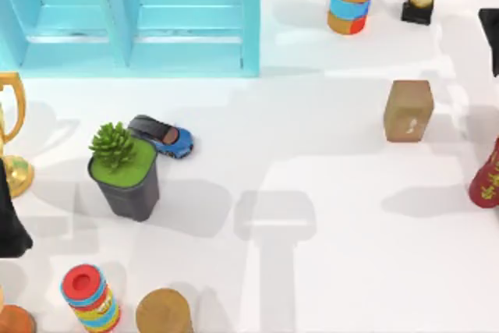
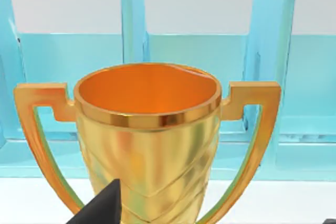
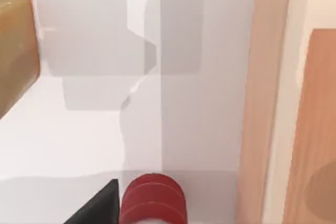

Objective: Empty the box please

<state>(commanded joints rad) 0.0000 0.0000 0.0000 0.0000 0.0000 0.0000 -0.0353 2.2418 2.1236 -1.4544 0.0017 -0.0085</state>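
Left pincer (image 2: 100, 208) at gold trophy (image 2: 147, 140), left tabletop edge; grip can't tell. Right pincer (image 3: 100, 208) beside red can (image 3: 152, 200); likewise, presumably mid-removal.

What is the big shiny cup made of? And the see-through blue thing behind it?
The trophy cup looks like polished gold-coloured metal: its wall mirrors light in bright streaks and its rim gleams, though gold-painted plastic could look alike. The blue shelf unit looks like tinted clear plastic or glass: the pale wall shows through its panels, with glossy edges.
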